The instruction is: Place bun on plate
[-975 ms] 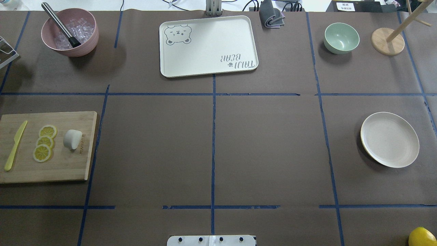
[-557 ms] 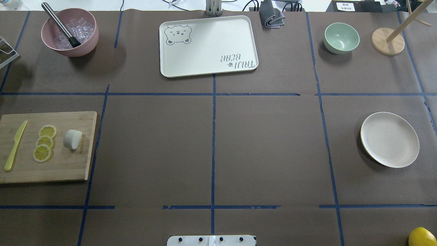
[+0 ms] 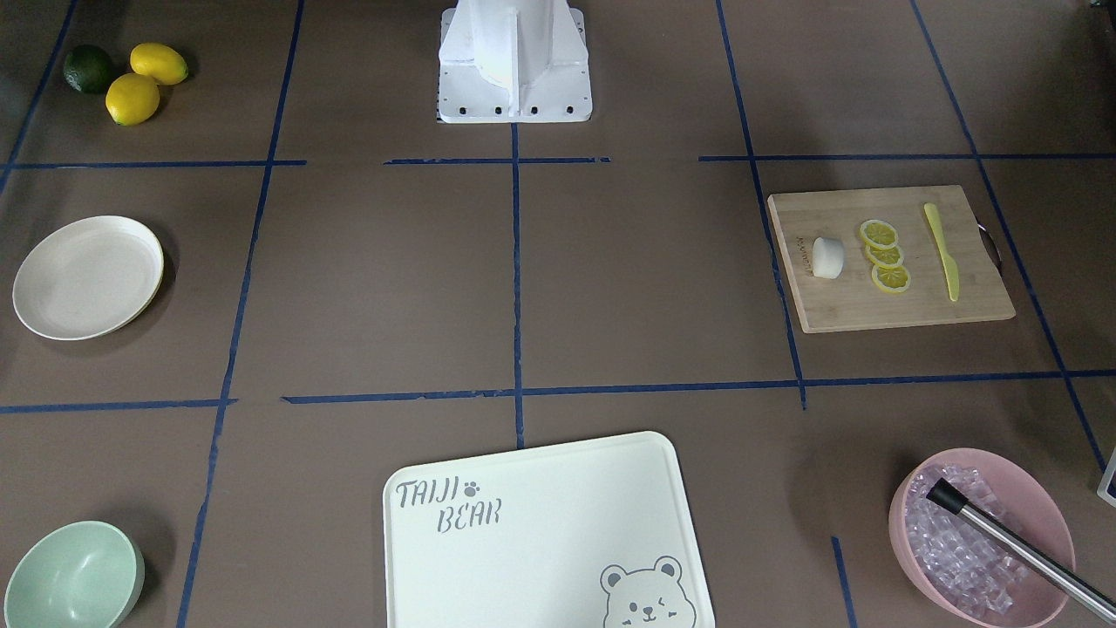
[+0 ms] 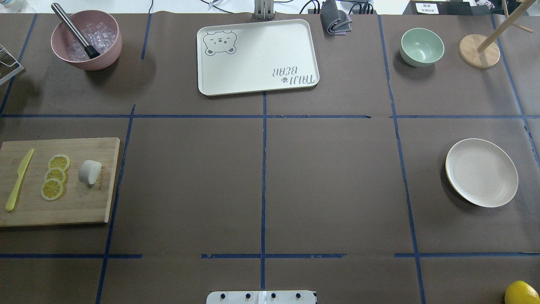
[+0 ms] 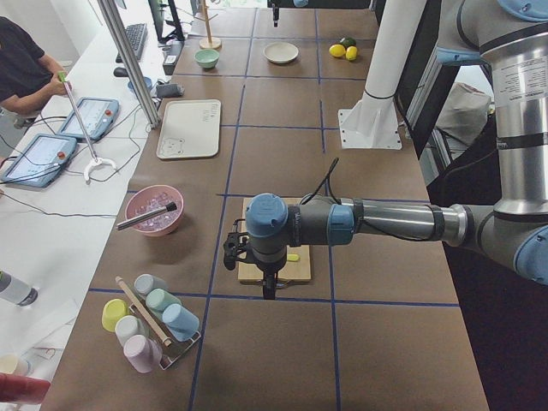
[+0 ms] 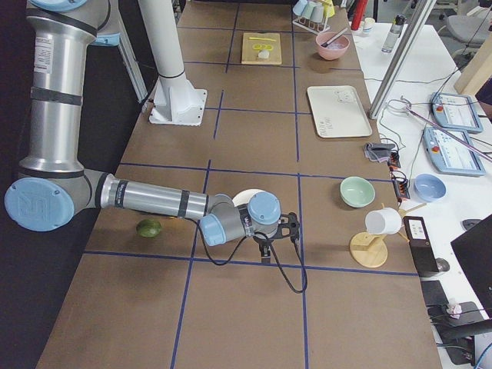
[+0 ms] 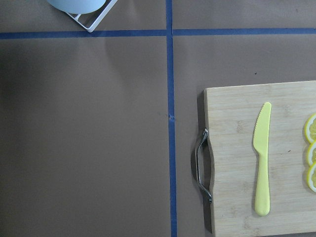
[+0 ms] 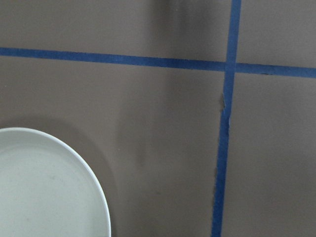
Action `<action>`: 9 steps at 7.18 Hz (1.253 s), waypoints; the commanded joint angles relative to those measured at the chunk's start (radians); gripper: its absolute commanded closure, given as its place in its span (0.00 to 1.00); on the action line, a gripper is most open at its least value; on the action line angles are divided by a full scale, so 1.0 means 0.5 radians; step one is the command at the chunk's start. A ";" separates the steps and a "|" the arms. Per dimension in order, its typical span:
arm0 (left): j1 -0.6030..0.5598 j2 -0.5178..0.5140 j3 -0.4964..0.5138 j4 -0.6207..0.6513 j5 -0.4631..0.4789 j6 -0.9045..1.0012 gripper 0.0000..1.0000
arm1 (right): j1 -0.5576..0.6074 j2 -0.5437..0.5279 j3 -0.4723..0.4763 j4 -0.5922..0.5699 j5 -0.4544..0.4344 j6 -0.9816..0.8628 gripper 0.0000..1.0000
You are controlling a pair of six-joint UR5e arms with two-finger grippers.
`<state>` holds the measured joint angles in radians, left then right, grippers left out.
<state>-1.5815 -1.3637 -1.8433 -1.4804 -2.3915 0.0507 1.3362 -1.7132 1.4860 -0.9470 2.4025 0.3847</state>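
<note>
Stillness only on the left since a second ago: left gripper [image 5: 269, 289] is hovering over the handle end of the cutting board [image 4: 80, 207], the bun [image 4: 90, 172] lying untouched farther along it, right gripper [image 6: 264, 252] moving lower far off beside the plate [image 4: 481, 172]. I cannot tell how either's jaws stand; pickup is not starting yet.

- The board [image 4: 84, 207] lies on the left side of the worktop [image 4: 329, 177].
- On the board, from left to right, lie the knife [image 4: 19, 179], three lemon slices [image 4: 55, 176] in a row, and the bun [image 4: 90, 172] just beside them.
- The plate [image 4: 481, 172] lies on the right side, well apart from the bun.
- The tray [image 4: 257, 57] lies at the far edge, in the middle.
- A cloth [image 4: 335, 19] lies just right of the tray.
- A bowl of ice [image 4: 86, 40] stands far left, with a rod [image 4: 74, 29] leaning in it.
- A small bowl [image 4: 422, 46] stands far right, beside a stand [image 4: 479, 51].
</note>
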 commanded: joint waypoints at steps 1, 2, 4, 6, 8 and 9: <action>0.000 0.000 -0.001 0.000 0.000 0.000 0.00 | -0.223 0.006 -0.143 0.531 -0.016 0.634 0.02; 0.000 0.000 -0.001 -0.003 0.000 0.000 0.00 | -0.291 0.006 -0.143 0.532 -0.013 0.684 0.03; 0.000 0.000 -0.001 -0.006 -0.030 -0.003 0.00 | -0.347 0.009 -0.137 0.538 0.005 0.700 0.06; 0.000 0.000 -0.001 -0.006 -0.034 -0.003 0.00 | -0.393 0.009 -0.140 0.538 0.006 0.703 0.10; 0.000 0.000 -0.001 -0.006 -0.034 -0.003 0.00 | -0.399 0.009 -0.143 0.535 0.009 0.706 0.30; 0.000 0.000 -0.001 -0.006 -0.034 -0.003 0.00 | -0.399 0.009 -0.143 0.535 0.018 0.721 0.55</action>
<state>-1.5815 -1.3637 -1.8438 -1.4833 -2.4083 0.0491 1.1380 -1.7089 1.4150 -0.6794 2.4078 0.7396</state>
